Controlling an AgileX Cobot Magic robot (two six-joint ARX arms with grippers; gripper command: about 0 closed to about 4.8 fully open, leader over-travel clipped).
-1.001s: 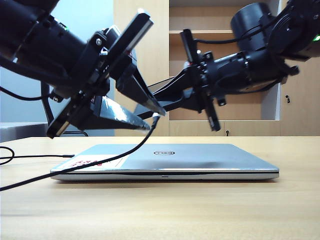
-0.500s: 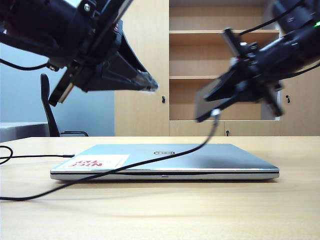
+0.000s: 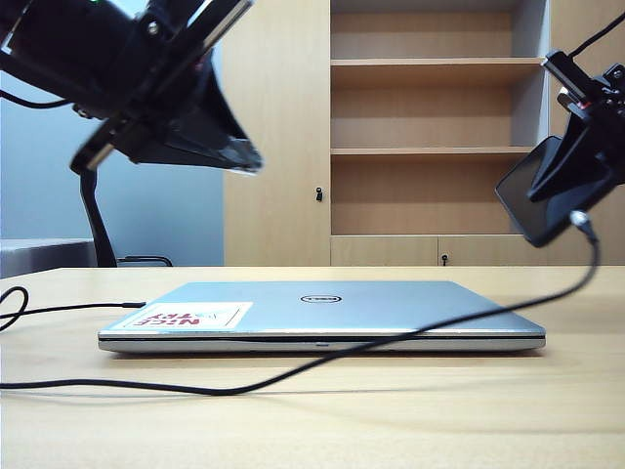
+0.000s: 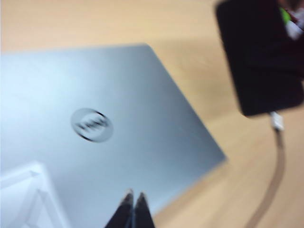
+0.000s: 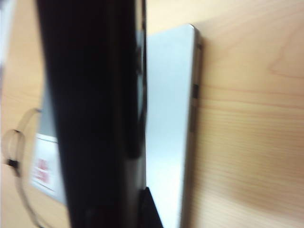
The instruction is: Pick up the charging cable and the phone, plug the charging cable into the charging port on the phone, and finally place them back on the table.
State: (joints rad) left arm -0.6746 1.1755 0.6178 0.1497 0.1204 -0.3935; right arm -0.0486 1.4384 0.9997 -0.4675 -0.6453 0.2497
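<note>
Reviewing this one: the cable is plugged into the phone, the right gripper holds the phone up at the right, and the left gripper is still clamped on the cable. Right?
Not quite. The left gripper is shut on nothing: the left wrist view shows its fingertips together, empty, above the laptop. The rest holds: the cable is plugged into the phone, held by the right gripper.

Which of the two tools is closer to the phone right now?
The right. The right tool grips the phone at the exterior view's right edge, cable plugged in; the left tool, shut and empty, hangs far across, above the laptop.
</note>
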